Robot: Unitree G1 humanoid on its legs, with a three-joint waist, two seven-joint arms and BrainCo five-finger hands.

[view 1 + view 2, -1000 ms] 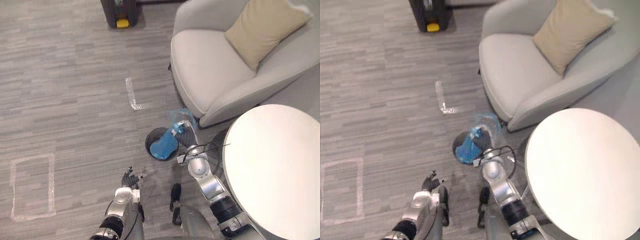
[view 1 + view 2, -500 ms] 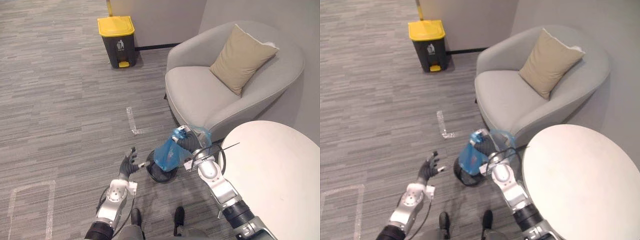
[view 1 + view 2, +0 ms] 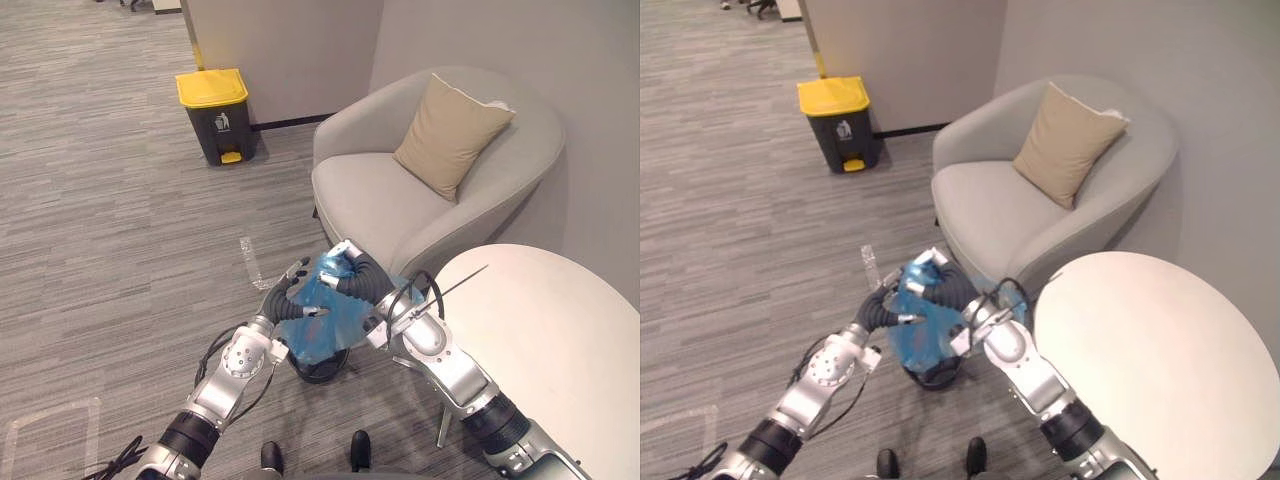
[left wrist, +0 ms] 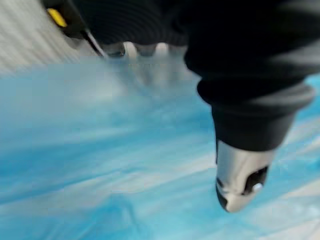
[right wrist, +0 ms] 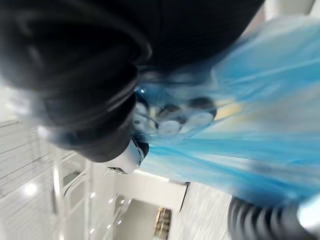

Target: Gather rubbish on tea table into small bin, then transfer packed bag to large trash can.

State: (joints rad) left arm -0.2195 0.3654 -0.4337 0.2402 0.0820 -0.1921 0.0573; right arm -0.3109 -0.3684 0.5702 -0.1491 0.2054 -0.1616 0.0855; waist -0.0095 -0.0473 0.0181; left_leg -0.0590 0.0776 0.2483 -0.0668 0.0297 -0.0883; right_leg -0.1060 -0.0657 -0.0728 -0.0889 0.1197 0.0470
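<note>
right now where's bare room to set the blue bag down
The round table is bare. So is the floor between the yellow-lidded trash can and the small bin, and the armchair seat before the cushion. Crowded: above that bin, left hand and right hand on the blue bag.

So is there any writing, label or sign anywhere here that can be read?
No words readable.
One small white sign on the dark front of the large trash can: too small to read.
Nothing printed shows on the blue bag, armchair, cushion or round table.
</note>
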